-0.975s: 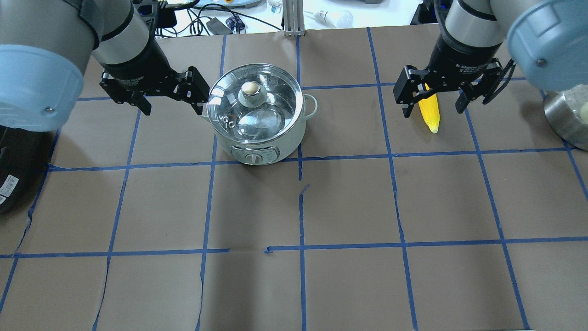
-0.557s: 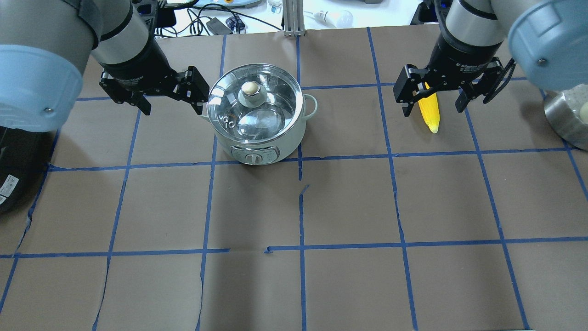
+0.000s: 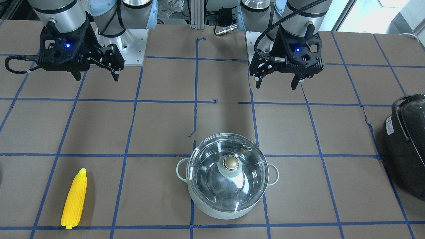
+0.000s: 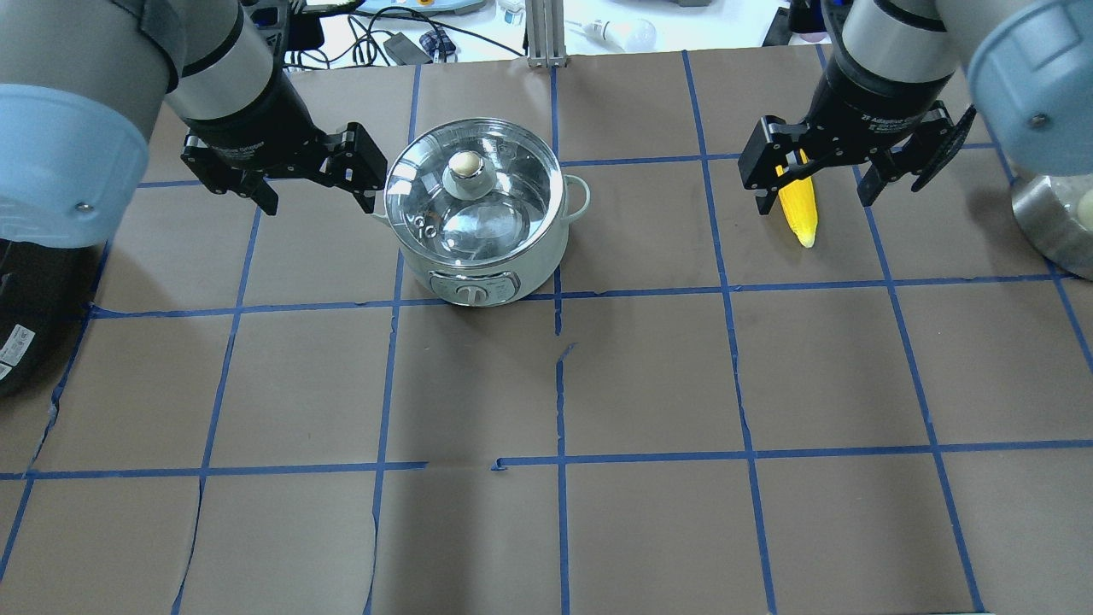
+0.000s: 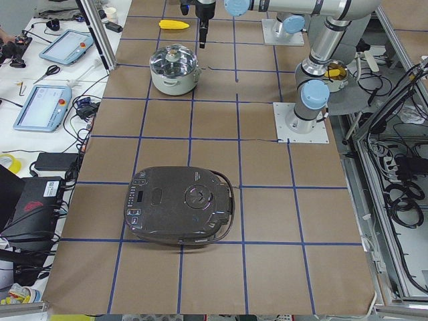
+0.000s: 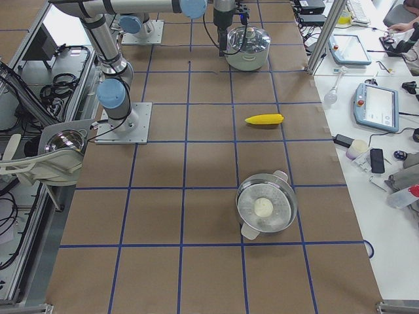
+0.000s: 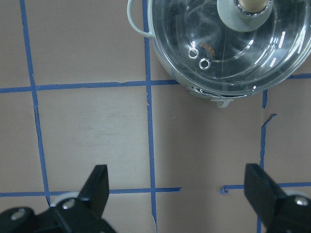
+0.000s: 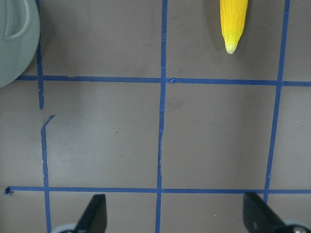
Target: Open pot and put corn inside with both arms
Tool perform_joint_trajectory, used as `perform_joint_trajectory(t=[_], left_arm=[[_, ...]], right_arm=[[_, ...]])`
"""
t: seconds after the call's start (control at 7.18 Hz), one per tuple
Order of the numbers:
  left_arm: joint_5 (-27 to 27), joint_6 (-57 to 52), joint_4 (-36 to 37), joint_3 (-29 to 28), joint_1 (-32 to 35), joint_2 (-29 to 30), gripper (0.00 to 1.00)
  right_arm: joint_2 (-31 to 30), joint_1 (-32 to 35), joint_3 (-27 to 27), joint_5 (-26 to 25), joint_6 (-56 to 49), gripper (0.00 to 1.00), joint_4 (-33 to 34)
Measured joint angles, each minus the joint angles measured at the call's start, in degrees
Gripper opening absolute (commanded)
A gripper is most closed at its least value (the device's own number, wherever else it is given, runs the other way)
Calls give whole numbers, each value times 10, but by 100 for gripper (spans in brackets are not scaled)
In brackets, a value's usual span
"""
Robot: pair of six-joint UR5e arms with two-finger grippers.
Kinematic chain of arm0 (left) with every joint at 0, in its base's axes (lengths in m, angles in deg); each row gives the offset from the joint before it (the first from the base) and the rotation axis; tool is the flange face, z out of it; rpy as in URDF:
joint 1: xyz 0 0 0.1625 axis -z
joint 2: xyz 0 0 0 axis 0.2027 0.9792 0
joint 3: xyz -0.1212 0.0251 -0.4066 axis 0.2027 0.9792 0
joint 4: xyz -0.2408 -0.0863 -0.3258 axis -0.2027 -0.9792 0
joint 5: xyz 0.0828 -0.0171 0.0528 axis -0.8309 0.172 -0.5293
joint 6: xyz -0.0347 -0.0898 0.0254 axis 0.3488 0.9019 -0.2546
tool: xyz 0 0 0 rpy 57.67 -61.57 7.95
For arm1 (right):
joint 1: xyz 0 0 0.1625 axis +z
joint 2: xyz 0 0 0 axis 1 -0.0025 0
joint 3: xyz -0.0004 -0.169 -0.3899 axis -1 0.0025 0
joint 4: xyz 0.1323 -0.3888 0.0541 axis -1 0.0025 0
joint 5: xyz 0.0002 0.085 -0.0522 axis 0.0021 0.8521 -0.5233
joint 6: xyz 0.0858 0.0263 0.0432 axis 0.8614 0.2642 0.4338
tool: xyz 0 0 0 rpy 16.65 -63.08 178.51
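The pot (image 4: 531, 254) stands on the table (image 4: 649, 384) with its glass lid (image 4: 472, 184) on, the corn (image 4: 801, 209) lies flat well to its right, and my left gripper (image 3: 276, 86) and right gripper (image 3: 97, 78) hang spread wide, empty.
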Motion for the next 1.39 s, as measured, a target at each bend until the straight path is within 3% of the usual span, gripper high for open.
perform_joint_trajectory(t=[0.56, 0.84, 1.39], left_arm=[[10, -4, -2, 3, -4, 0, 100], [8, -6, -3, 4, -5, 0, 100], [12, -7, -2, 5, -6, 0, 100]], right_arm=[[8, -5, -1, -1, -11, 100, 18], [45, -39, -5, 0, -19, 100, 44], [148, -72, -8, -3, -29, 100, 168]])
